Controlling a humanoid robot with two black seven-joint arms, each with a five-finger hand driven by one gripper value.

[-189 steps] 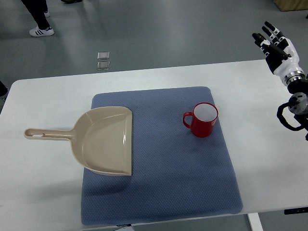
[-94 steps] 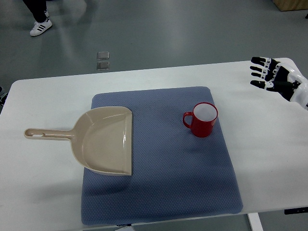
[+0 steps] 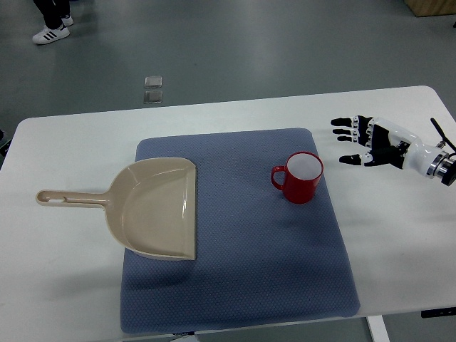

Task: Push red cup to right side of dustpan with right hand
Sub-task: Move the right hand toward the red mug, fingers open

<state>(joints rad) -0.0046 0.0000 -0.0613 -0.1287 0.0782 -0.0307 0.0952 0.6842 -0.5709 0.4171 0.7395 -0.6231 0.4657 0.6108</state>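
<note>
While my arm reaches in from the right edge, this is how things lie.
Right hand (image 3: pixel 367 141): fingers (image 3: pixel 343 122) spread and pointing left, gripping nothing, above the white table (image 3: pixel 71 142), just off the mat's right edge.
Red cup (image 3: pixel 299 177): upright on the blue mat (image 3: pixel 242 278), handle to the left, near my fingertips but apart from them.
Dustpan (image 3: pixel 146 208): beige, on the mat's left part, handle stretching left onto the table, open mouth facing the cup, well apart from it.
Person's shoe (image 3: pixel 48 33): on the floor, top left.
</note>
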